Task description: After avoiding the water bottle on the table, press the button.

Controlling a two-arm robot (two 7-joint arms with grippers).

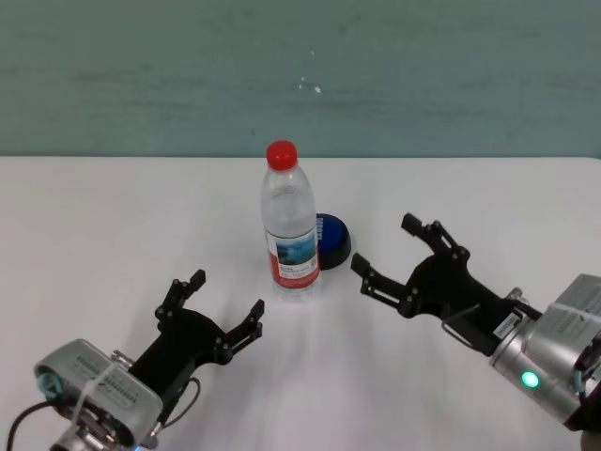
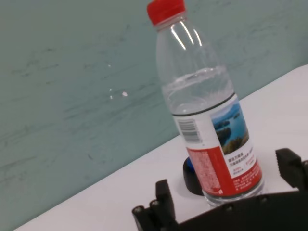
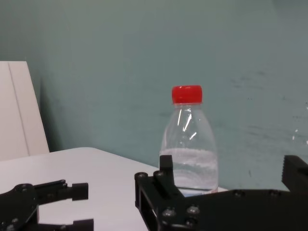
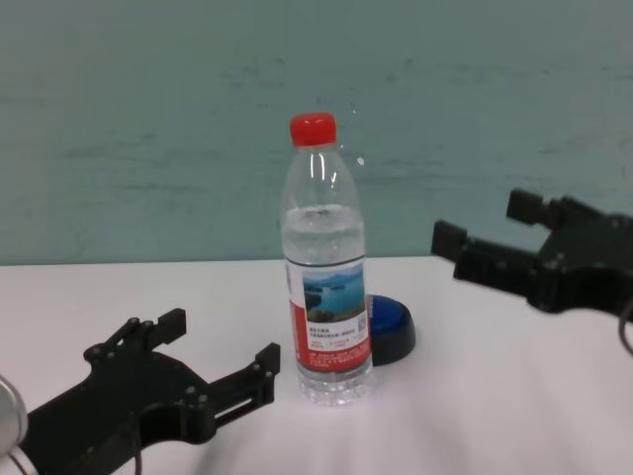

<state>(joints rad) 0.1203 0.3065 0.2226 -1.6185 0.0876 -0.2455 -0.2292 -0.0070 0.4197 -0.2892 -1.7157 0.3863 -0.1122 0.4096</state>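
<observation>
left gripper point(image 1: 212, 309) jaws open | water bottle point(image 1: 288, 225) upright, cap up

Black screw-studded left gripper point(image 1: 218, 305) and right gripper point(image 1: 394, 246), silver wrist housings, green light, possibly thin black cables

— What stands behind the work area?
— A teal-green wall point(image 1: 141, 75), painted unevenly, with faint streaks and a few small pale specks point(image 1: 310, 86) near its middle.
— Any furniture?
— Only a white panel point(image 3: 19, 110), seen from the right wrist camera, leaning or standing against the wall at one side. What it belongs to I cannot tell.
— And the light?
— Even and soft, from above; the shadows are faint.
— Windows, floor?
— Out of view.
</observation>
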